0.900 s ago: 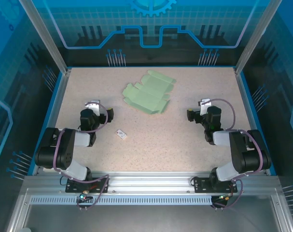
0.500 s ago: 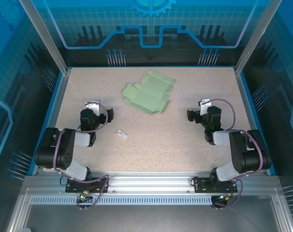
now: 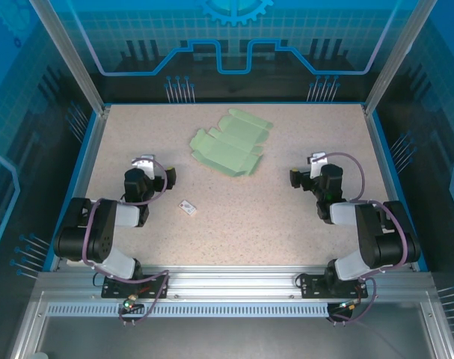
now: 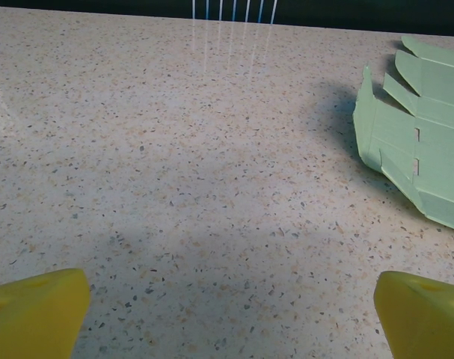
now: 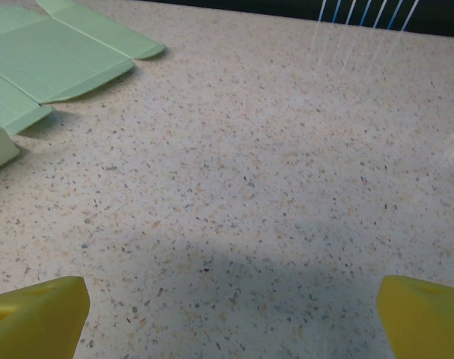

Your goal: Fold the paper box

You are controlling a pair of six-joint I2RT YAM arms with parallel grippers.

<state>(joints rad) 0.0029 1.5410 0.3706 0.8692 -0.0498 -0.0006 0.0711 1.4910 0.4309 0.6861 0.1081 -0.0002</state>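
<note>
- Speckled table (image 3: 286,217) inside blue walls; the paper box (image 3: 228,146) lies flat and unfolded at far centre.
- Left gripper (image 4: 227,321) and right gripper (image 5: 230,321) are spread wide, empty, well apart from it.
- Risk: the thin card could slide or crease wrongly under a one-sided push.

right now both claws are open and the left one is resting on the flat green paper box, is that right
Not quite: the left claw is open but not touching the paper box. The left wrist view shows speckled table between it and the flat sheet. The right claw is open too.
</note>
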